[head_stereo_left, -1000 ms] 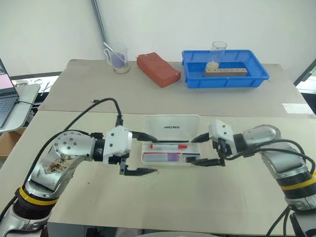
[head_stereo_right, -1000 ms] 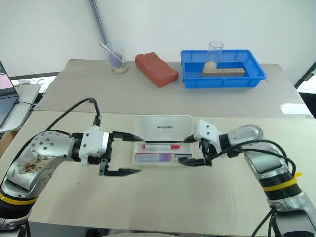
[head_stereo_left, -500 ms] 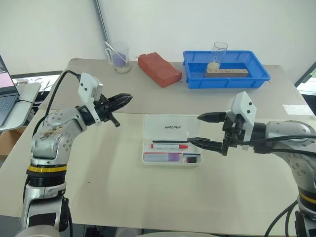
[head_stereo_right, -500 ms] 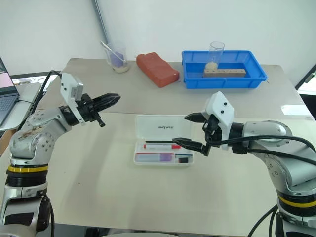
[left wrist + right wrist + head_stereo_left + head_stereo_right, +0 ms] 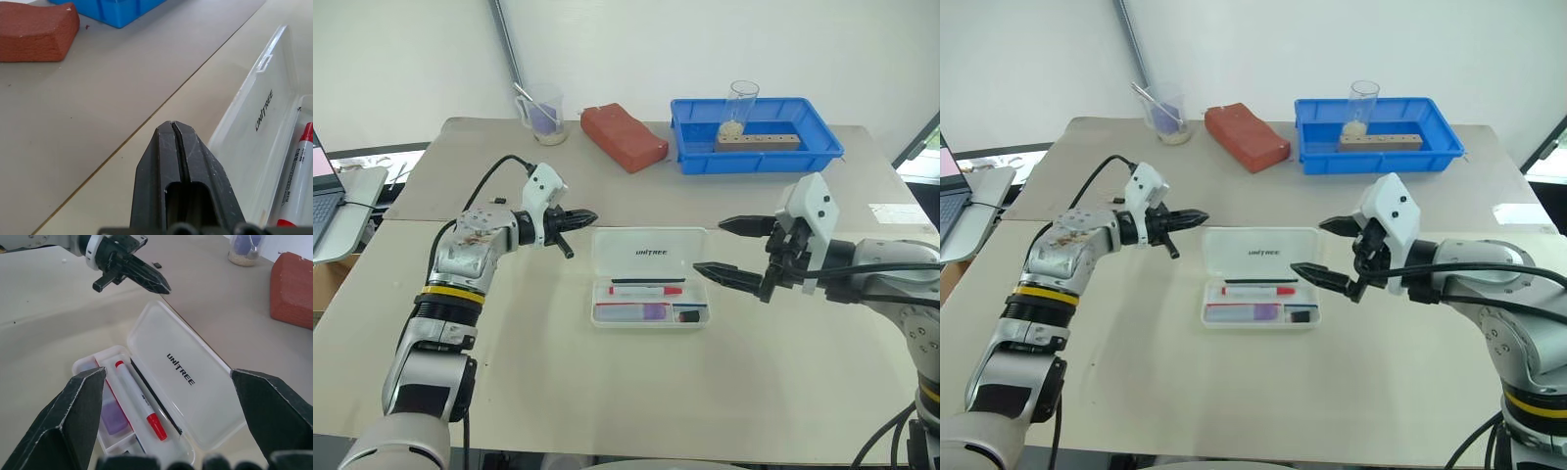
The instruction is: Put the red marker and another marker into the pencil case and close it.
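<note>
- Left eye view shows the case [image 5: 651,284] open on the desk [image 5: 558,392], its lid [image 5: 649,254] laid flat on the far side and the tray part on the near side.
- The red marker [image 5: 648,290] and the purple marker [image 5: 634,311] both lie inside the tray, so what seems left of the task is to shut the lid.
- The left gripper [image 5: 588,215] is clenched with nothing in it, its tip just beside the lid's far-left corner and apparently not touching it.
- The right gripper [image 5: 712,247] is spread wide and empty, hovering above the case's right end, clear of it.
- In the left wrist view the joined fingers [image 5: 182,161] point along the desk toward the lid's edge.
- A good close would likely slip the clenched tip under the lid's far edge and sweep it up and over toward the near side, turning about the hinge.
- The case is light and may slide on the desk; the right gripper could steady the right end of the tray.
- The markers lie low in the tray, so the lid should pass over them; a final press down near the near edge would probably be needed to latch it.
</note>
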`<action>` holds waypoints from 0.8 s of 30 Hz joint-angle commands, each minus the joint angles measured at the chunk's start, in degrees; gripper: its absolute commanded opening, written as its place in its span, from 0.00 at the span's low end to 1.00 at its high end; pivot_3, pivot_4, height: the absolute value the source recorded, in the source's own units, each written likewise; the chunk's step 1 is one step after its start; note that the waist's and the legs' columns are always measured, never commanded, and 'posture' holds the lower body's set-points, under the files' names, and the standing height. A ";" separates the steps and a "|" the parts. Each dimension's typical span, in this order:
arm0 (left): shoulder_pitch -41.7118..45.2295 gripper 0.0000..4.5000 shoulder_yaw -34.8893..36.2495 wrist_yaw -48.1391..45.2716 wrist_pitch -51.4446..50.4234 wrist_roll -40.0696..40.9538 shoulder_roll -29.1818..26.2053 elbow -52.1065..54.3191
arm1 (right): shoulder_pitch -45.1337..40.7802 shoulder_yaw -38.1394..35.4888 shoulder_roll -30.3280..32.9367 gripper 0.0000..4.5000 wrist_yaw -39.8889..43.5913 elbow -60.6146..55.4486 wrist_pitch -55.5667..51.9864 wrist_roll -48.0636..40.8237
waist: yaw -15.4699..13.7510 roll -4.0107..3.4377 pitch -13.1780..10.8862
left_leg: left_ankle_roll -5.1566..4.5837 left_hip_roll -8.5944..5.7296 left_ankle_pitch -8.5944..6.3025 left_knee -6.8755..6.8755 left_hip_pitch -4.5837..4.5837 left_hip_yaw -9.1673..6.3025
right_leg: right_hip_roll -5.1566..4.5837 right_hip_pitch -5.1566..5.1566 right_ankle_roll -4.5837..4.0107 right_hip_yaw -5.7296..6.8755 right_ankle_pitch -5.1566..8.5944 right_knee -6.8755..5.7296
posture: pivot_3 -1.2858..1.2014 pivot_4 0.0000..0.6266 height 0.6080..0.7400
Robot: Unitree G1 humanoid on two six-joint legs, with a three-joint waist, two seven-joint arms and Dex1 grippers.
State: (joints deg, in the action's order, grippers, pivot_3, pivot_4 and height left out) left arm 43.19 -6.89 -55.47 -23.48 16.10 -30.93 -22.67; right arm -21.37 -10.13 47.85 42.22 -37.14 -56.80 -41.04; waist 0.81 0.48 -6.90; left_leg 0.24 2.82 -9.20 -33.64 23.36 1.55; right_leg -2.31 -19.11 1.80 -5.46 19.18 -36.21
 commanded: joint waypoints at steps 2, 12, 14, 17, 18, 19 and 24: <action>2.52 0.01 -0.56 -4.37 1.98 -1.33 -0.63 -1.71 | -1.09 -2.13 1.49 1.00 -1.11 -1.93 -0.44 -2.15 | 0.01 0.00 0.00 | 0.00 0.00 0.00 0.00 0.01 0.00 | 0.00 -0.01 0.00 0.00 0.00 0.00 | 0.52 0.24 1.00; 1.49 0.01 -0.12 -9.39 1.73 -1.01 -0.94 1.97 | -3.43 -1.56 2.47 1.00 -1.44 -1.58 -1.14 -5.88 | -0.11 0.00 0.00 | 0.00 0.01 0.00 0.00 0.04 0.00 | 0.00 -0.03 0.00 0.01 0.00 -0.01 | 0.52 0.24 1.00; 1.39 0.01 -0.10 -9.87 1.68 -1.31 -1.10 2.63 | -3.96 -1.63 2.84 1.00 -1.30 -0.97 -1.00 -6.59 | -0.11 0.00 0.00 | 0.00 0.01 0.00 -0.01 0.06 0.00 | 0.00 -0.02 0.00 0.02 0.00 0.00 | 0.52 0.24 1.00; 0.57 0.01 -0.47 -11.50 1.15 -1.19 -1.85 4.87 | -4.95 -1.74 2.99 1.00 -1.15 -0.28 -0.62 -7.57 | 0.01 0.00 0.00 | 0.00 0.02 0.00 -0.02 0.05 0.00 | 0.00 -0.03 0.00 0.01 0.00 -0.01 | 0.52 0.24 1.00; 0.14 0.01 -0.82 -12.37 1.15 -1.23 -2.28 5.95 | -5.23 -1.73 3.14 1.00 -0.98 -0.09 -0.57 -7.92 | 0.03 0.00 0.00 | 0.00 0.02 0.00 -0.01 0.05 0.00 | 0.00 -0.03 0.00 0.01 0.00 -0.01 | 0.52 0.24 1.00; -0.36 0.01 -1.26 -13.33 1.28 -1.37 -2.80 7.18 | -5.48 -1.63 3.43 1.00 -0.68 0.15 -0.47 -8.11 | 0.04 -0.01 0.00 | 0.00 0.02 0.00 -0.01 0.04 0.00 | 0.00 -0.03 0.00 0.01 0.00 -0.01 | 0.52 0.24 1.00; -3.84 0.01 -3.51 -17.57 0.05 -1.21 -5.59 15.44 | -5.68 -1.54 4.59 1.00 0.25 0.88 -0.02 -8.82 | 0.04 -0.03 0.01 | 0.00 0.04 0.00 0.02 0.04 0.01 | 0.00 -0.03 -0.01 -0.01 0.00 0.00 | 0.52 0.24 1.00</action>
State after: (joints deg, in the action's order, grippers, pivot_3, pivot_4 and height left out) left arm 39.47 -10.06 -71.76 -22.88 14.12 -35.55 -11.18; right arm -25.96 -10.11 51.64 42.03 -35.77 -57.65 -48.62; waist 0.85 0.46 -6.89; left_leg 0.24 2.86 -9.20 -33.61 23.40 1.56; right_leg -2.31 -19.15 1.78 -5.47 19.18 -36.20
